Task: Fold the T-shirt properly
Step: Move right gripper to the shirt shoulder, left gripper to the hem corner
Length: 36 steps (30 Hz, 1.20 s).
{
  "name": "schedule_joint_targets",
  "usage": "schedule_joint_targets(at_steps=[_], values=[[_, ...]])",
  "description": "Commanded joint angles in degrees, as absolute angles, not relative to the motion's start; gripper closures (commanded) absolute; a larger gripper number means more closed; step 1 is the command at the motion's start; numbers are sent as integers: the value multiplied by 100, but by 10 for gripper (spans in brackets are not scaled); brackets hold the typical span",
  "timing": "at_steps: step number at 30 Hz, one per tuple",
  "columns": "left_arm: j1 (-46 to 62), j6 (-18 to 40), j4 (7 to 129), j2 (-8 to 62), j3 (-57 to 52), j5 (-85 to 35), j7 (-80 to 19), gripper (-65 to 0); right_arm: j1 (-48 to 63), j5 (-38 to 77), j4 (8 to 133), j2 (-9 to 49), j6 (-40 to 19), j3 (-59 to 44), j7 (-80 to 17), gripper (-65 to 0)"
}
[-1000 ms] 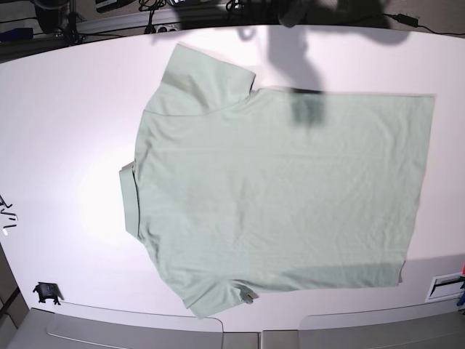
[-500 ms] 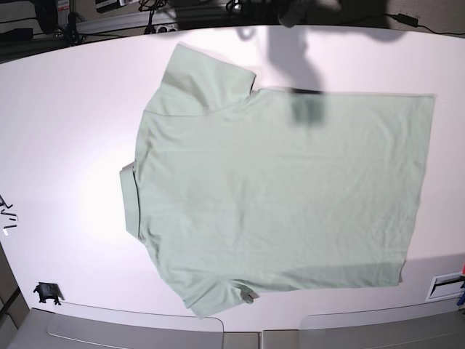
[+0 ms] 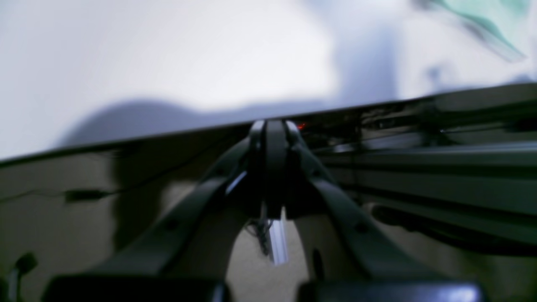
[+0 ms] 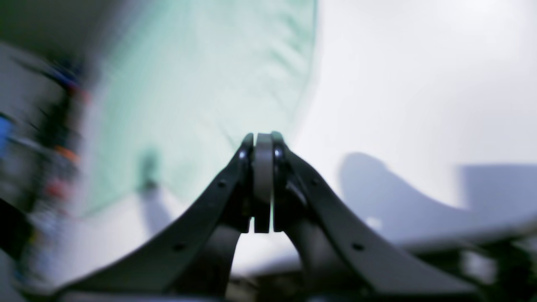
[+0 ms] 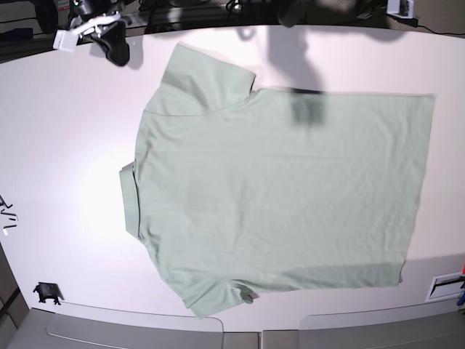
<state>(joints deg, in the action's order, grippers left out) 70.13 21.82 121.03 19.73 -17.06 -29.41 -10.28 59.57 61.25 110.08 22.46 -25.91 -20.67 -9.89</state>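
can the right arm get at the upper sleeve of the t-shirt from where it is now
Probably yes. The right claw sits shut over the bare table by the far edge, beside the T-shirt, whose upper sleeve lies flat with nothing between them. It would have to open first.

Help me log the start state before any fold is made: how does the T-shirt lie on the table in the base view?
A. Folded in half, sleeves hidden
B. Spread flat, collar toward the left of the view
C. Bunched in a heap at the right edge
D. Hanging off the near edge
B: the T-shirt lies spread flat on the white table, collar at its left end, both sleeves showing.
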Motion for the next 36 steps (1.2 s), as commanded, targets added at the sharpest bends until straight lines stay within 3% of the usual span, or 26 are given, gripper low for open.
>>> schedule_joint_targets(at_steps=[1, 4, 8, 14, 20, 23, 26, 36], values=[[7107, 2497, 12191, 2001, -1833, -3229, -899, 0, 5885, 6361, 11061, 2169, -2803, -2158, -991, 0], [7102, 3186, 12191, 2001, -2034, -3874, -897, 0, 5509, 6670, 10967, 1855, -2971, -2185, -1210, 0], [6919, 3603, 12189, 1848, -2064, -4115, -902, 0, 5100, 6617, 10919, 1372, -2954, -2174, -1288, 0], [6477, 3616, 12189, 950, -2064, -4099, -1011, 0, 4731, 5975, 10923, 1149, -2939, -2174, -1282, 0], [6250, 3632, 12189, 454, -2064, -4099, -1831, 0, 4650, 5542, 10923, 1096, -2707, -2180, -1247, 0], [6254, 3636, 12189, 399, -2064, -4099, -1841, -10, 4635, 5529, 10923, 1094, -2672, -2180, -1249, 0], [6254, 3754, 12191, 395, -2064, -4101, -1831, -70, 4613, 5352, 10923, 1096, -2648, -2180, -1249, -23], [6254, 4000, 12191, 255, -2064, -4099, -1800, -72, 4375, 5052, 10923, 1096, -2515, -2174, -1306, -48]])
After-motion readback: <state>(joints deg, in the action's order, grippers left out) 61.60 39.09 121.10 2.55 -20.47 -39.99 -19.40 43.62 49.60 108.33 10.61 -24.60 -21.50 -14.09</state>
